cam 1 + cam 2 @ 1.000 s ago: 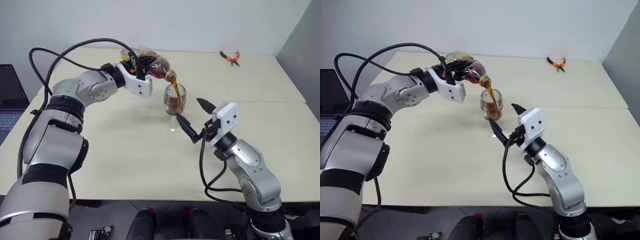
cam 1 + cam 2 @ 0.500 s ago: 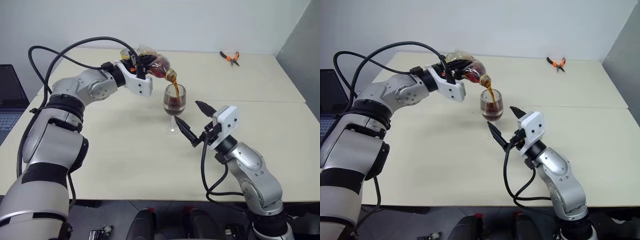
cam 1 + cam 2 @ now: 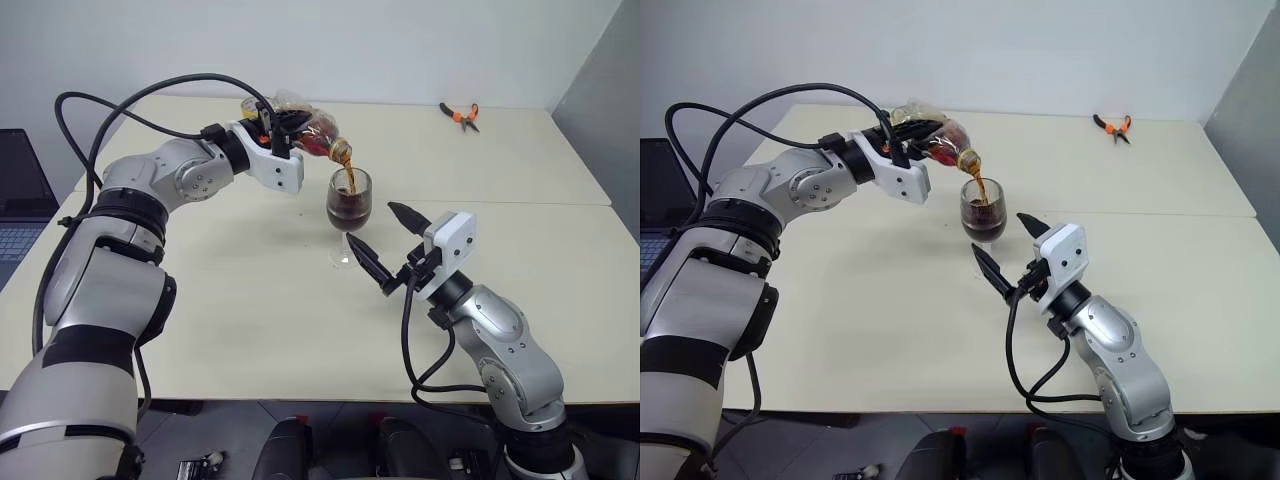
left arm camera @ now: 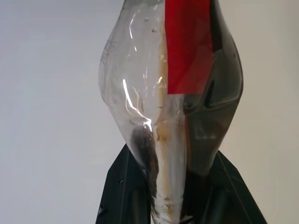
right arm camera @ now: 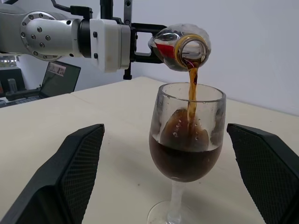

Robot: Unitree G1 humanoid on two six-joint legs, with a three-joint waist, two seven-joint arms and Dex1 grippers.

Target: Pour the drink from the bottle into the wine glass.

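Right wrist view: drink [image 5: 188, 161] is being poured from tilted bottle [image 5: 180, 46], gripped by left hand [image 3: 275, 127], into wine glass [image 5: 187, 140] on table [image 3: 250, 300]; bowl roughly half filled. Right hand [image 3: 384, 245] spread wide, empty.

Orange-handled pliers [image 3: 459, 115] lay near the far right edge of the beige table [image 3: 250, 300], and a laptop [image 3: 18, 200] sat off its left side.

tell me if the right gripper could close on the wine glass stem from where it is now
Not yet: the right gripper is open, its fingers either side of the wine glass and short of it, nothing between. It would likely need to advance first.
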